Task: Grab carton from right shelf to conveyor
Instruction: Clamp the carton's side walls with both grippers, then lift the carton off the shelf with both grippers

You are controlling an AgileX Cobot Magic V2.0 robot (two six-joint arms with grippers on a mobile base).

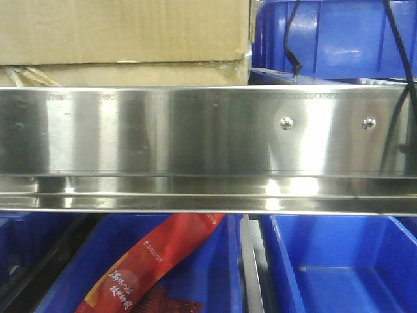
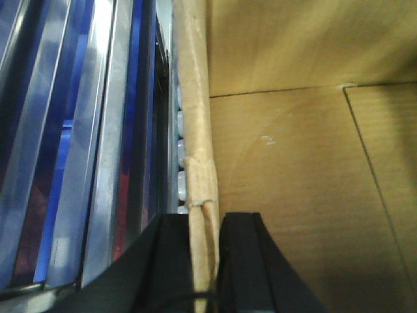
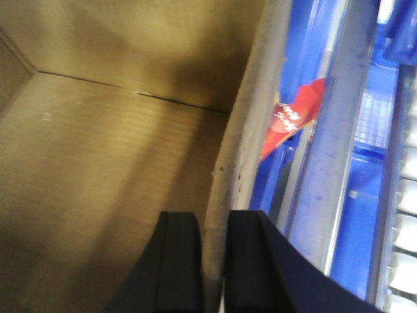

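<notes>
The large plain brown corrugated cardboard carton [image 1: 124, 39] is seen up on the shiny brushed stainless-steel shelf [image 1: 195, 130], just behind the wide front rail with its two round screw heads [image 1: 286, 122]. In the left wrist view, the left tool [image 2: 203, 261] is clamped on an upright carton wall, with one black finger [image 2: 251, 261] on each face. The right tool [image 3: 215, 267] is pinched on a carton wall likewise. Blue plastic bins [image 1: 339, 267] are seen below the shelf, and a red printed packet [image 1: 150, 267] is lying in one.
</notes>
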